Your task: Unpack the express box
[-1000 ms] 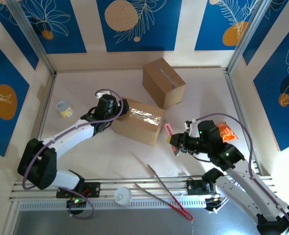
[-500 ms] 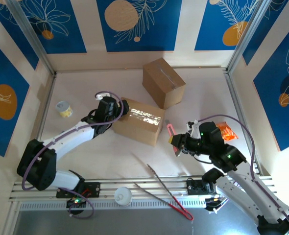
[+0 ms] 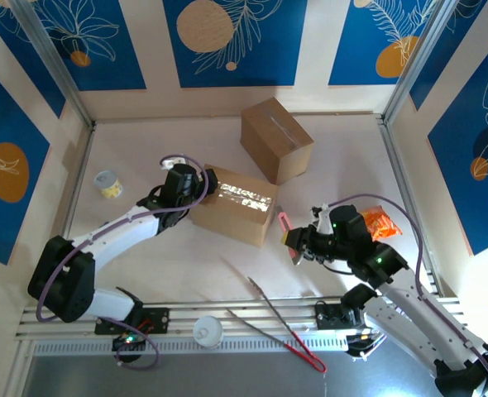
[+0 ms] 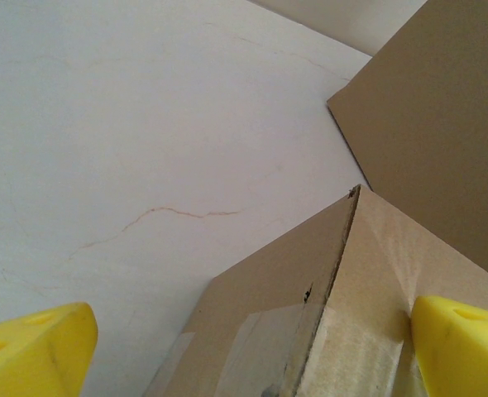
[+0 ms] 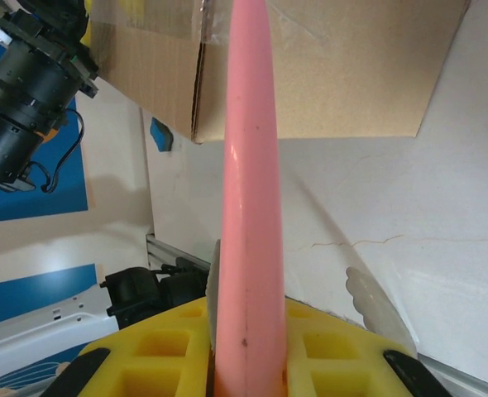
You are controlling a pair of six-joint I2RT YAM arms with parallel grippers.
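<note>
My right gripper [image 3: 298, 241] clamps the stiff pink cutter [image 5: 248, 165]. My left gripper [image 3: 201, 185], jaws wide, straddles the probably light, rigid taped box [image 3: 237, 208] at its left corner.

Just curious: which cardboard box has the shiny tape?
The nearer brown cardboard box, at the left end effector; the farther brown cardboard box lacks that gloss.

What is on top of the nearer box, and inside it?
Shiny tape along the box top; left gripper at its left end. Flaps shut, so the inside is hidden.
</note>
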